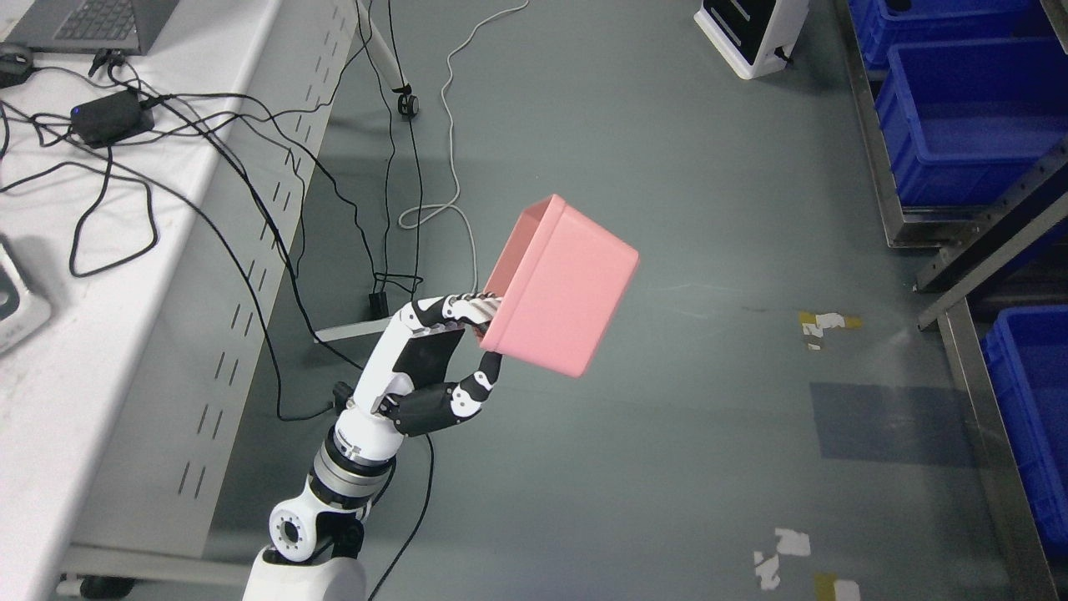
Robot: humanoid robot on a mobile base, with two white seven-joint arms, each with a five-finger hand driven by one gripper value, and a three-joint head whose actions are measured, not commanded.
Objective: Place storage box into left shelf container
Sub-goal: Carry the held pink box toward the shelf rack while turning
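the left hand (442,359) pinches the pink storage box (561,288) by its near-left wall, fingers inside, thumb outside, holding it tilted in mid-air over the floor (667,125), probably for carrying toward the blue bins (959,125) on the far-right shelf (884,192).

Table (50,392) along the left side; on it, laptop (92,23) at the far end, power adapter (111,117) nearer, cables (108,209) trailing over the edge to the floor (684,434). Shelf rack (984,250) along the right side, bins (968,125) set in it. Between them, above the floor: storage box (561,288), tilted, in the left hand (442,359), whose arm comes in from the lower left.
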